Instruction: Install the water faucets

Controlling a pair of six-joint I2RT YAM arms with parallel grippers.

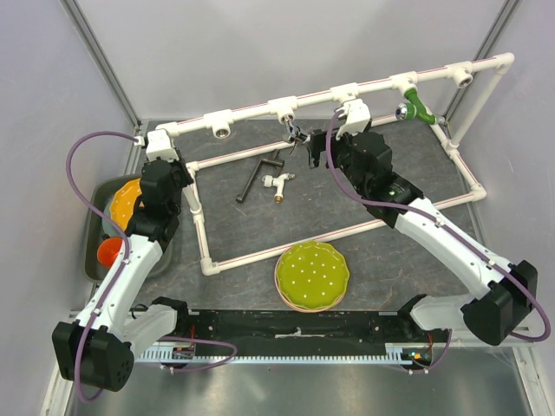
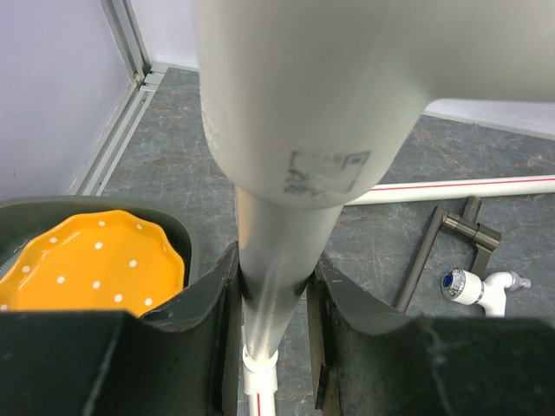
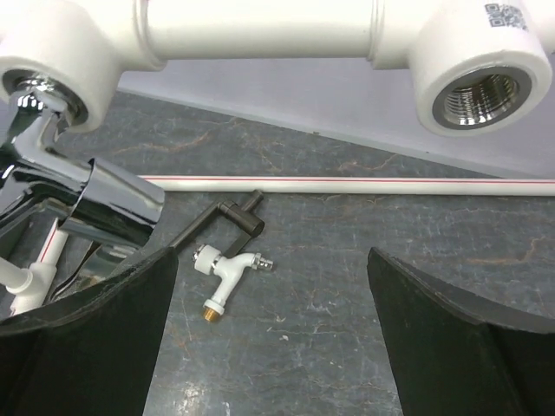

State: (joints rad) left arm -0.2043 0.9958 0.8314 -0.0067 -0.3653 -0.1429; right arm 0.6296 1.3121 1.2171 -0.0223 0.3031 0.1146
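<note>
A shiny silver faucet (image 3: pixel 87 195) with a lever handle hangs from a white tee socket (image 3: pixel 48 74) of the pipe frame (image 1: pixel 347 89); it also shows as the silver faucet (image 1: pixel 292 134) from above. A white faucet (image 3: pixel 227 273) with a brass end lies on the dark mat, the same white faucet (image 1: pixel 279 182) (image 2: pixel 481 288). My right gripper (image 3: pixel 276 290) (image 1: pixel 305 144) stands open just right of the silver faucet, holding nothing. My left gripper (image 2: pixel 273 290) (image 1: pixel 162 147) is shut on an upright pipe (image 2: pixel 269 243) at the frame's left corner.
A black L-shaped bar (image 1: pixel 256 173) lies beside the white faucet. A green tap (image 1: pixel 418 106) sits in a socket at the right. An empty threaded socket (image 3: pixel 481 87) is nearby. A green plate (image 1: pixel 312 276) lies in front; an orange plate (image 1: pixel 126 201) and cup (image 1: pixel 110 251) sit in the left bin.
</note>
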